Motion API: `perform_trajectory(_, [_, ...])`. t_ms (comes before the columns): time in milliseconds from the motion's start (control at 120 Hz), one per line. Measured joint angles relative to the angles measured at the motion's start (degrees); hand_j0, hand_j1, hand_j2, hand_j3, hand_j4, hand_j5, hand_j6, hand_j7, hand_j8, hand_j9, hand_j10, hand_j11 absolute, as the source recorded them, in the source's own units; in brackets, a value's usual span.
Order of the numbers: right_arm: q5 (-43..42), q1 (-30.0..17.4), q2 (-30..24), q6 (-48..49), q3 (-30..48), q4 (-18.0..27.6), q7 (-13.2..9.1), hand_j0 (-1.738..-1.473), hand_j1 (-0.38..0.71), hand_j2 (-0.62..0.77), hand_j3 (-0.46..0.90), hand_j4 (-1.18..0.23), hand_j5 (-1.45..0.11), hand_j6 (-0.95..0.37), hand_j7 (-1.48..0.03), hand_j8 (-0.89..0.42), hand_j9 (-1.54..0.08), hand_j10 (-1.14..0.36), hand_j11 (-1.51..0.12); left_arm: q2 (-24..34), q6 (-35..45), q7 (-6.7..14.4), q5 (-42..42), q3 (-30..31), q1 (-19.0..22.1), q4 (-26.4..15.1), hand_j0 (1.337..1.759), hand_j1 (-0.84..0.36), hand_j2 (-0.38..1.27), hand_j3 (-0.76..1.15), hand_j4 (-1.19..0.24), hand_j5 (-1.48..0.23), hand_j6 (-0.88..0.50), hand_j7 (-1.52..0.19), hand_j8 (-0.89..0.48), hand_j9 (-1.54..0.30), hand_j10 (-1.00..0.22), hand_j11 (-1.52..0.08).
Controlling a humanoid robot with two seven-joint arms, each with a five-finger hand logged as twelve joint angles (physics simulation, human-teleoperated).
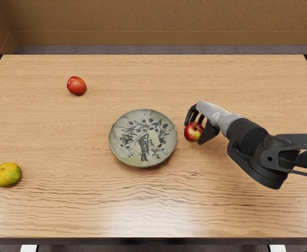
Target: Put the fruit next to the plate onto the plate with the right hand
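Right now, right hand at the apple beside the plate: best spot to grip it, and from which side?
Grip the apple across its round middle, coming from the right, the side away from the plate. It is small and round with no handle, and the plate's rim sits close on its left, so there is little room there. The right hand has its fingers wrapped around it that way.

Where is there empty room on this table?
Bare wood: between the red apple and the plate, along the front edge right of the citrus. Crowded: right of the plate, where the right hand holds a fruit.
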Motion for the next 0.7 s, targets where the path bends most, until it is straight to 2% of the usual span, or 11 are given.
perform_trajectory(700, [8.8,11.14,6.03,0.7,0.69,0.01,-0.01,-1.657,0.29,0.2,0.0,-0.58,-0.92,-0.41,-0.88,-0.46,-0.91,-0.66,-0.92,0.0,0.0,0.0,0.07,0.0,-0.01,0.01,1.658,0.35,0.0,0.0,0.0,0.0,0.0,0.0,0.0,0.0,0.0,0.0])
